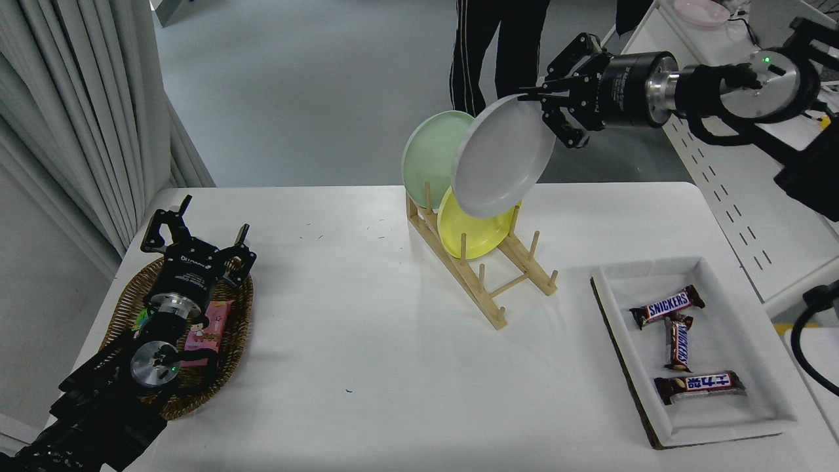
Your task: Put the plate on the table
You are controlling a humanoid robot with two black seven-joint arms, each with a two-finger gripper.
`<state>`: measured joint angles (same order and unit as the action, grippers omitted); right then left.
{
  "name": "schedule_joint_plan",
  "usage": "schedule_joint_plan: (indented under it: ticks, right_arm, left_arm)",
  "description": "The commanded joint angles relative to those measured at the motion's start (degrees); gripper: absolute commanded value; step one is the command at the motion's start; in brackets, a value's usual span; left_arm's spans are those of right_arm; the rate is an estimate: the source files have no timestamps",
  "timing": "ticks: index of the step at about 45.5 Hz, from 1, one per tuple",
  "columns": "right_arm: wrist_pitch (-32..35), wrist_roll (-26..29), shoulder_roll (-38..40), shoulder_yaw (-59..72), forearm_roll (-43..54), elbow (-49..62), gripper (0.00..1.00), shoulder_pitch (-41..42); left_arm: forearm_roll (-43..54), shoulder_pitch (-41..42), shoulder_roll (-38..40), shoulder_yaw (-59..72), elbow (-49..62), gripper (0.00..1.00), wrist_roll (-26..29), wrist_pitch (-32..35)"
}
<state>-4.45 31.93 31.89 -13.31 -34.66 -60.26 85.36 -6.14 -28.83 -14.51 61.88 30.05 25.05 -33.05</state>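
The light grey-white plate (501, 157) hangs tilted in the air, well above the wooden rack (485, 275). My right gripper (539, 99) is shut on its upper right rim, with the arm reaching in from the upper right. The plate covers part of the yellow plate (482, 229) and the pale green plate (429, 160), both upright in the rack. Below lies the white table (367, 354). At the lower left my left gripper (196, 229) is parked open over a wicker basket (239, 328).
A white tray (623, 347) with three chocolate bars sits at the right of the table. The basket holds snack packets. A person's legs (495, 46) stand beyond the far edge. A white desk (727, 177) runs along the right side.
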Motion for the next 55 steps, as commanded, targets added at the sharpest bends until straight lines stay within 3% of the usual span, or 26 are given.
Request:
schedule_joint_plan:
  ticks: [1,17,24,35,46,55]
  right_arm:
    - [-11.71,3.05,1.51,-3.21,-10.86,-7.5,0.0,2.96]
    - [-19.44,2.96,2.83,-2.33,-13.15,-9.44,0.0,3.05]
    - [-40.55,3.22,0.64,-3.3,-16.48,-9.7,0.0,3.23]
    - [-40.55,2.96,-6.39,-5.41,-21.06,-8.91,0.0,0.86]
    - [-40.55,2.78,-7.54,-5.41,-20.36,-8.12,0.0,-5.64]
    - [-40.55,3.05,-10.79,-9.53,-25.1,-3.12,0.0,-13.46]
  left_arm:
    - [-0.02,0.0,0.01,0.0,0.01,1.0,0.0,0.0]
    - [-0.02,0.0,0.01,0.0,0.01,1.0,0.0,0.0]
    - [-0.02,0.0,0.01,0.0,0.01,1.0,0.0,0.0]
    - [-0.02,0.0,0.01,0.0,0.01,1.0,0.0,0.0]
    - [-0.02,0.0,0.01,0.0,0.01,1.0,0.0,0.0]
    - [-0.02,0.0,0.01,0.0,0.01,1.0,0.0,0.0]
